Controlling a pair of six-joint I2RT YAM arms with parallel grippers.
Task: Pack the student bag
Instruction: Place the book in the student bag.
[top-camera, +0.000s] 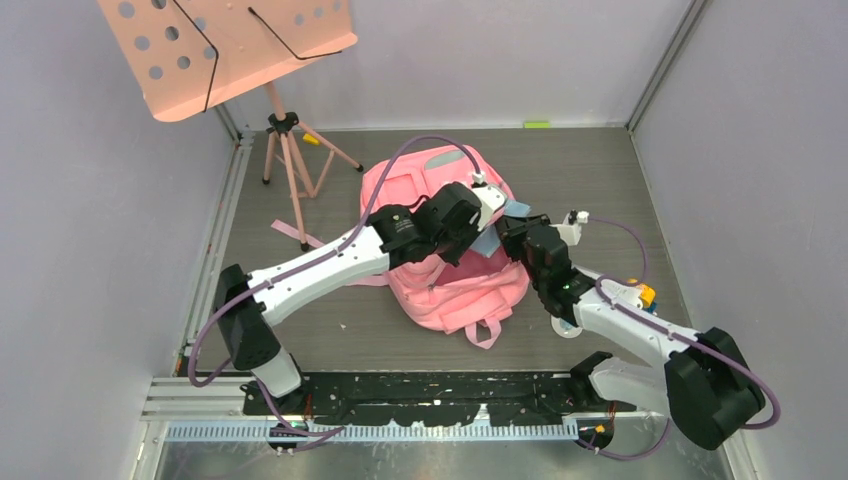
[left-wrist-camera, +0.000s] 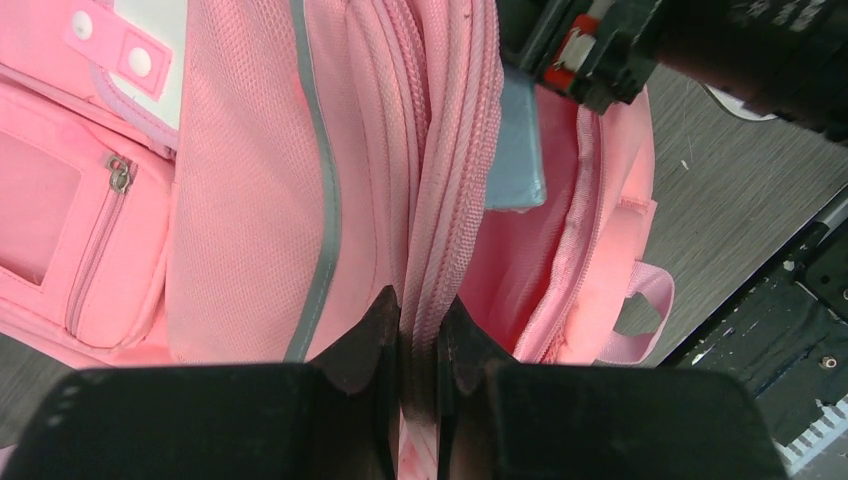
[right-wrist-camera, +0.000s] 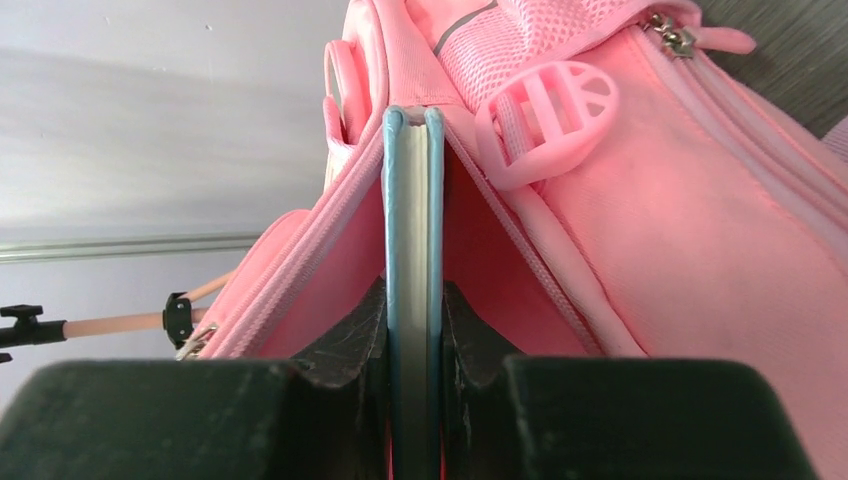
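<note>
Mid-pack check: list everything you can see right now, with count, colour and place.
backpack: 1, pink, middle of the table, main compartment open
book: 1, light blue, partly inside the backpack's opening
music stand: 1, salmon pink, on a tripod, far left corner
small item: 1, green, at the far wall; too small to identify
small object: 1, yellow, beside the right arm; partly hidden
table: 1, grey
left fingers: 2, black, closed on the backpack's zip edge
right fingers: 2, black, closed on the book
</note>
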